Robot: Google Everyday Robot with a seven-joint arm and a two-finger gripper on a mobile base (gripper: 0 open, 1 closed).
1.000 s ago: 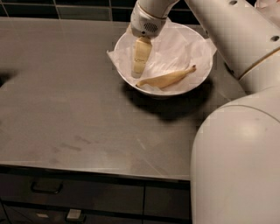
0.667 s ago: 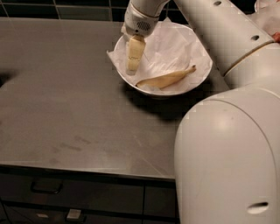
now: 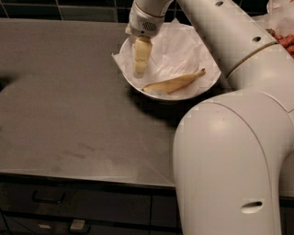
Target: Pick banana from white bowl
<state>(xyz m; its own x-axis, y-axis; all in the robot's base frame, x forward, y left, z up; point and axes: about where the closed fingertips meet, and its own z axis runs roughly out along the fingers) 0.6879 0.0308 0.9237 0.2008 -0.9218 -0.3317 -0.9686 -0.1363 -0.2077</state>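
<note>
The blocky cream gripper (image 3: 139, 69) hung over the round white paper-lined bowl (image 3: 151, 93); the slim curved banana (image 3: 174, 83) was pale yellow; the flat counter (image 3: 69, 114), dull grey.

surface (image 3: 69, 114): dark grey, smooth, dull metal-like sheen with faint smears
white bowl (image 3: 158, 94): smooth, lightly glossy wall
paper lining (image 3: 179, 50): crinkled matt white paper
banana (image 3: 174, 83): pale yellow peel, smooth, matt
gripper (image 3: 139, 69): upper centre of the frame, over the bowl's left side; cream, matt, plastic-like
arm shell (image 3: 229, 160): smooth white plastic, satin gloss
wall tiles (image 3: 59, 9): dark, glossy
</note>
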